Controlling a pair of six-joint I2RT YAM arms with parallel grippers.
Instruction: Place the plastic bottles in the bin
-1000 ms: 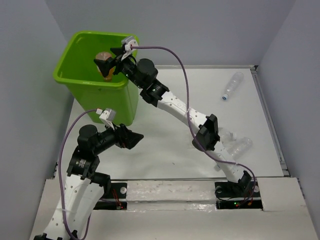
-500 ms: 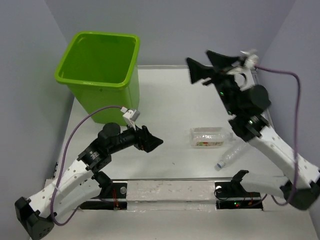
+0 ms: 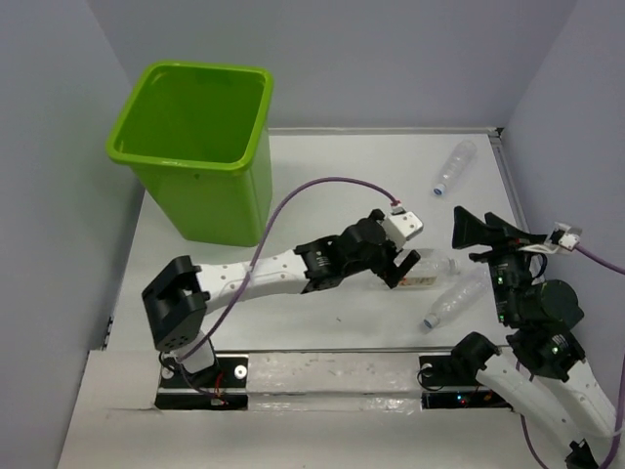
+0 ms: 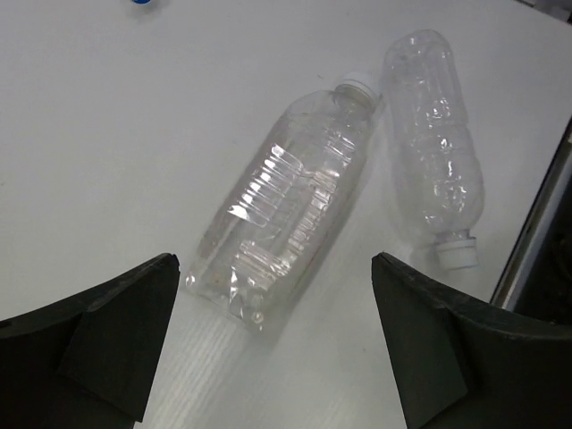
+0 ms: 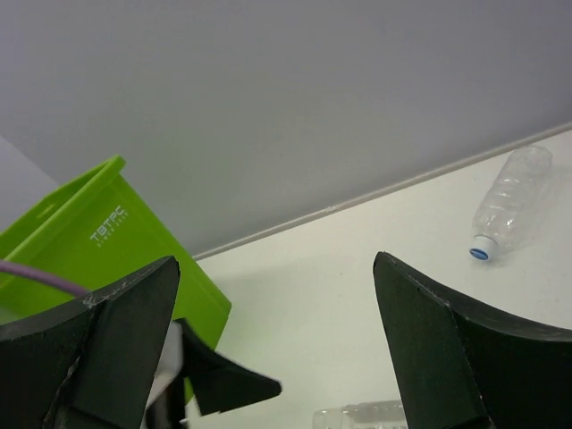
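The lime-green bin [image 3: 195, 127] stands at the back left; its wall also shows in the right wrist view [image 5: 80, 241]. Three clear plastic bottles lie on the table. One bottle [image 3: 435, 269] [image 4: 286, 197] lies right under my left gripper [image 3: 400, 266] [image 4: 277, 340], which is open and empty just above its base. A second bottle [image 3: 454, 303] [image 4: 438, 152] lies beside it. A third, blue-capped bottle [image 3: 454, 166] [image 5: 509, 201] lies far right at the back. My right gripper [image 3: 464, 230] [image 5: 277, 349] is open and empty, raised at the right.
The left arm [image 3: 264, 278] stretches across the table's middle. A raised lip [image 3: 518, 225] runs along the table's right edge. Grey walls close in on three sides. A left finger [image 5: 223, 380] shows in the right wrist view.
My left gripper has reached right, from the table's middle to over the clear bottle. My right arm has dropped back from high over the bin to the right.
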